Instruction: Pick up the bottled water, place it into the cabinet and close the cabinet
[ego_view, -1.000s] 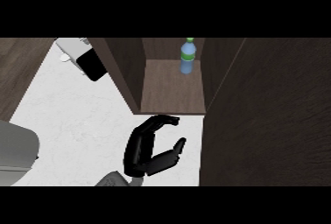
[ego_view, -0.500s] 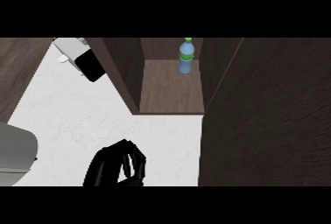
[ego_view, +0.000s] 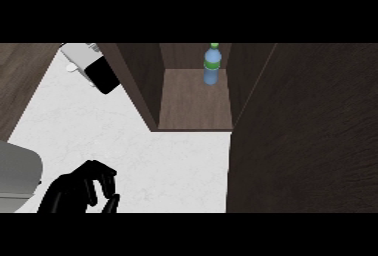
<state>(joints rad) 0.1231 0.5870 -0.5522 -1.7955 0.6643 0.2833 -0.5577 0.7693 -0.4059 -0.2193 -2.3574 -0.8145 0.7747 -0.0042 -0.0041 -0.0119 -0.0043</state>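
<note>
A: Start with the big items. Where does the cabinet (ego_view: 196, 107) sit?

B: Far centre of the bench (ego_view: 162, 155), open towards us. Its door (ego_view: 306, 130) is swung out and fills the right side of the view from far to near. Judgement: it stands open because the closing step is not yet done.

A: And the bench surface?

B: White, marbled. A grey appliance (ego_view: 16, 175) at the near left edge, a small black-and-white device (ego_view: 96, 70) far left beside the cabinet wall. Neither belongs to the task.

A: Robot hand?

B: One black robot hand (ego_view: 81, 192) at the near left, low in the view, fingers curled inwards, holding nothing. I take it to be the left by its position, though the forearm is hardly visible. The right one does not show.

A: The bottle (ego_view: 212, 67)?

B: Upright on the cabinet floor, far end, towards the right inner wall. Blue body, green cap and band. Judgement: placed deep and standing so the door can swing shut without touching it.

A: Bottle relative to robot hand?

B: Well apart. Bottle is far and to the right; robot hand is near and left, out on the open bench, no contact. Judgement: placement is done; only the door remains, and it hangs on the right, away from this robot hand.
</note>
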